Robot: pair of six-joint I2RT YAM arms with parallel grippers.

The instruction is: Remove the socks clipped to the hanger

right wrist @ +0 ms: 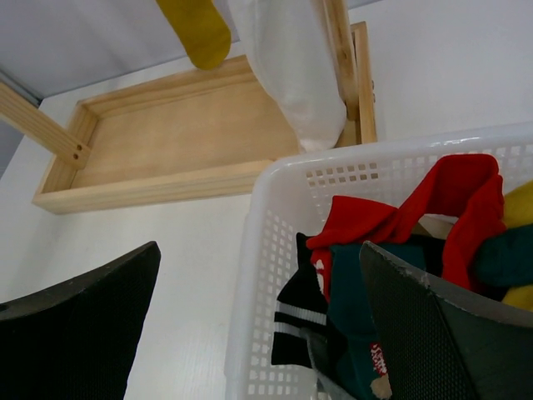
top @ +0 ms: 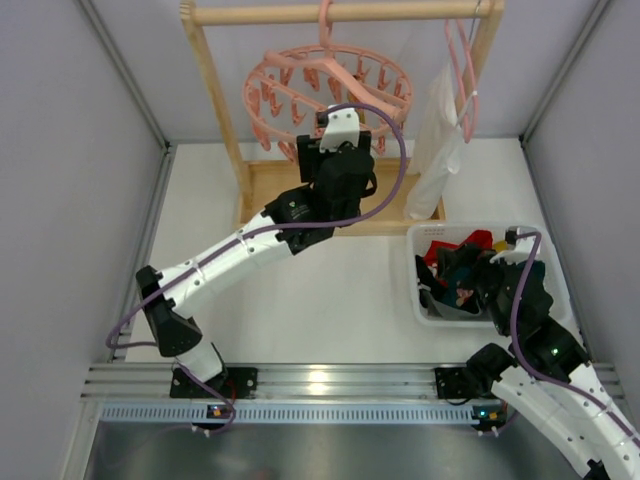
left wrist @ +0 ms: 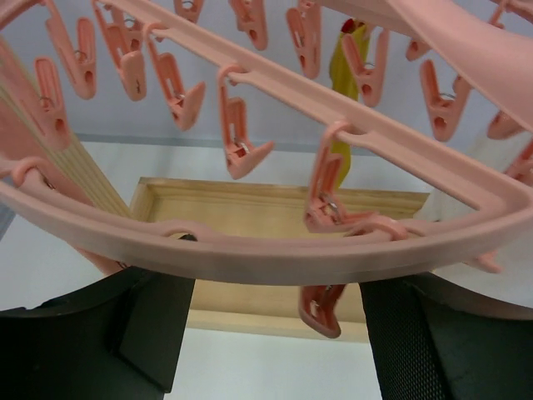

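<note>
The round pink hoop hanger [top: 325, 80] hangs by its hook from a wooden rail. My left gripper [top: 337, 128] is raised under its near rim; in the left wrist view the gripper [left wrist: 279, 337] is open and empty, just below the hanger rim [left wrist: 275, 254]. One mustard-yellow sock [left wrist: 348, 79] hangs from a far clip; its toe shows in the right wrist view [right wrist: 196, 32]. My right gripper [top: 462, 275] is open and empty over the white basket [top: 432, 318], which holds red, teal and black striped socks [right wrist: 391, 250]. In its own view the right gripper [right wrist: 266, 333] straddles the basket wall [right wrist: 275, 275].
The wooden rack stands on a shallow wooden base tray [right wrist: 183, 142] at the back. A large white cloth [top: 437, 125] hangs from a thin pink clothes hanger [top: 462, 65] at the rail's right end. Grey walls close in both sides.
</note>
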